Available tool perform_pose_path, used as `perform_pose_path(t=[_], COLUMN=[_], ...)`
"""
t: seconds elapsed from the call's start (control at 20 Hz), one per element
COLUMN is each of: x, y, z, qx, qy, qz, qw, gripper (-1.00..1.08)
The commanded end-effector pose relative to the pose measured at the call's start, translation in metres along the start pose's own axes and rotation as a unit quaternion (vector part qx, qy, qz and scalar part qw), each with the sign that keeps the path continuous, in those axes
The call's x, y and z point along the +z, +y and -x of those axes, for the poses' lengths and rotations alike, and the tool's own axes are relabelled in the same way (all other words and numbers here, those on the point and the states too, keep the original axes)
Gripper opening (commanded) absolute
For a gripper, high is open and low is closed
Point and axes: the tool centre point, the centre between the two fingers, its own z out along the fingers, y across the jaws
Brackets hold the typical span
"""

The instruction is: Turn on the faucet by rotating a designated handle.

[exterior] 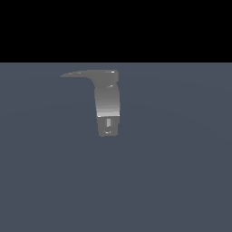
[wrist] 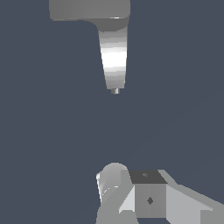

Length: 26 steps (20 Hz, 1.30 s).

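The faucet (exterior: 108,102) is a small grey upright cylinder with a bright band, standing on a darker, narrower base with a slot. Its handle (exterior: 84,74) is a thin flat lever. It projects from the top of the body toward the exterior view's left and tapers to a point. The wrist view shows the faucet (wrist: 113,57) at a distance, with the handle (wrist: 83,9) as a broad grey slab. Parts of my gripper (wrist: 131,190) show there, well apart from the faucet and touching nothing. Its jaws are not clear enough to read. The exterior view shows no arm.
A flat blue-grey floor (exterior: 181,172) surrounds the faucet on all sides. A black band fills the upper part of the exterior view. No other objects show.
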Motion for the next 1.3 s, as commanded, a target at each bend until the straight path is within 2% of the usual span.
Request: perform_pose_path(t=[0.0,0.35,0.75,1.25], x=[0.0,0.003,0.015,0.039], y=[0.0,-0.006,-0.027,-0.07], z=[0.0,-0.002,-0.011,-0.037], qx=[0.0,0.012,0.056,0.149], qy=[0.0,0.0,0.002,0.005], qz=[0.0,0.0,-0.002,-0.006], qw=[1.0,0.9999,0.9984,0.9888], gripper=[-1.0,-1.0,-1.0,-1.0])
